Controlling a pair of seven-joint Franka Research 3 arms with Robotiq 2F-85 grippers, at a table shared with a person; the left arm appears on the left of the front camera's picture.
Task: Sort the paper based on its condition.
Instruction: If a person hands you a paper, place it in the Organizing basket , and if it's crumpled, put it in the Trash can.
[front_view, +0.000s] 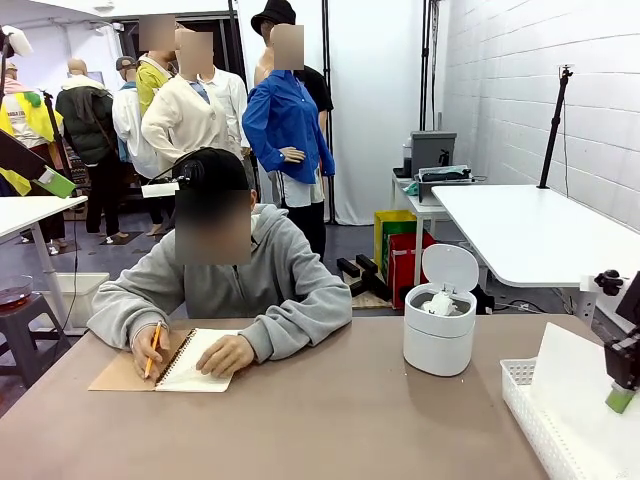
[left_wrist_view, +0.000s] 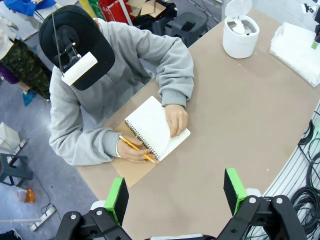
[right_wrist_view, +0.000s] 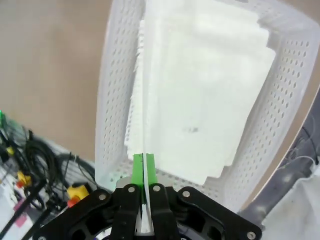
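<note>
- Smooth white paper sheet is pinched in the closed right gripper, above the white perforated plastic basket at the table's 4 o'clock.
- Release is best made low, squared over the basket.
- Left gripper is held wide open, empty.

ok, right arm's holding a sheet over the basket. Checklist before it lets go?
1. Right gripper shut on the sheet: ok.
2. Sheet smooth, not crumpled: ok.
3. Sheet above the basket, which holds the flat stack: ok.
4. Person's hands at the notebook, away from the basket: ok.
5. Left gripper open, holding nothing, over bare table away from the basket: ok.
6. Sheet's lower edge touching the stack: cannot tell.
</note>
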